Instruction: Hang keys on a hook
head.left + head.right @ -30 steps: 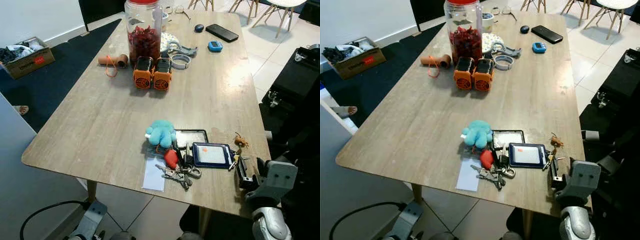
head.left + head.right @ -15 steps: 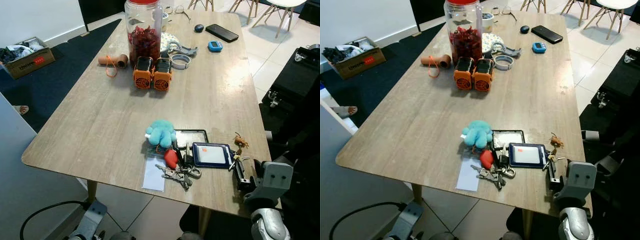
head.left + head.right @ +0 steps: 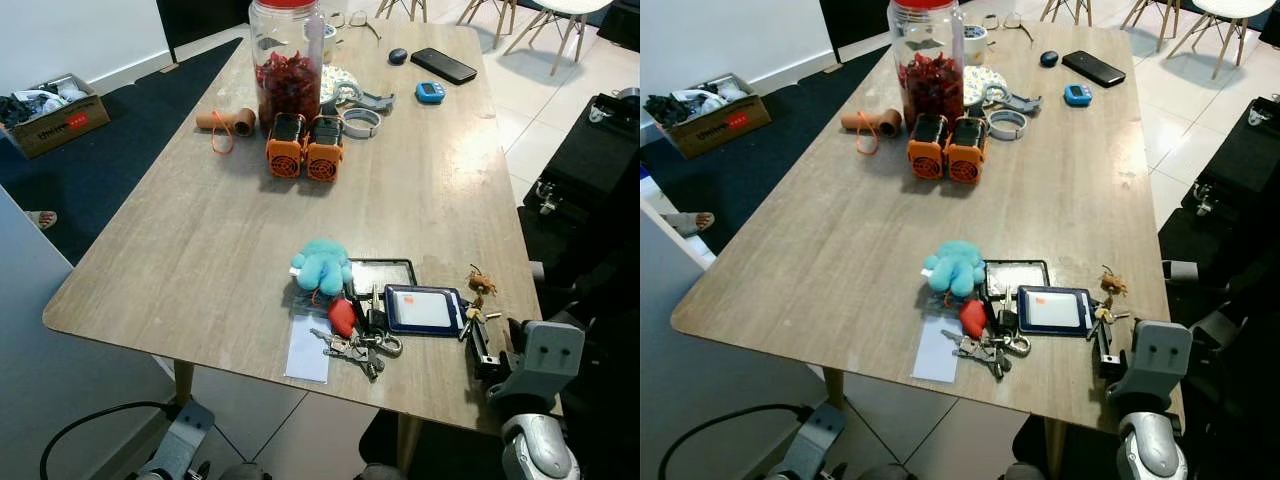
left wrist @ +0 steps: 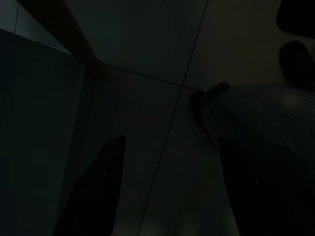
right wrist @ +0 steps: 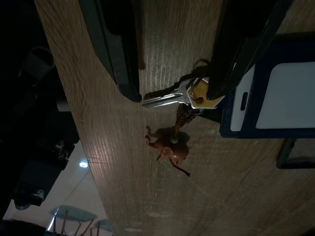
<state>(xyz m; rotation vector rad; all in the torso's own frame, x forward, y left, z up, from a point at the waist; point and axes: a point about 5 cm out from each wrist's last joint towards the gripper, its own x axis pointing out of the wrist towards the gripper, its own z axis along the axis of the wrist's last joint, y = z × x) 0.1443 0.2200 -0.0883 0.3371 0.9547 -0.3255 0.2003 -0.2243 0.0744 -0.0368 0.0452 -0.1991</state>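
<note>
A small set of keys (image 5: 182,96), one silver and one gold-headed, lies at the table's right front edge with a brown charm (image 3: 480,281) tied to it. My right gripper (image 3: 479,343) is open and low over the table, one black finger (image 5: 115,54) on each side of these keys. A second, bigger key bunch (image 3: 358,347) with a red fob lies at the front edge beside a white card (image 3: 308,350). My left arm (image 3: 181,440) hangs below the table, its gripper (image 4: 172,206) open over dark floor.
A blue card holder (image 3: 424,309), a black-framed holder (image 3: 382,274) and a teal plush (image 3: 321,265) lie beside the keys. Further back stand two orange devices (image 3: 304,147), a jar (image 3: 288,60) and a phone (image 3: 444,65). Black equipment (image 3: 585,170) stands right of the wooden table (image 3: 200,240).
My right gripper has stayed beside the small keys at the table edge. Everything else on the table lies as before.
</note>
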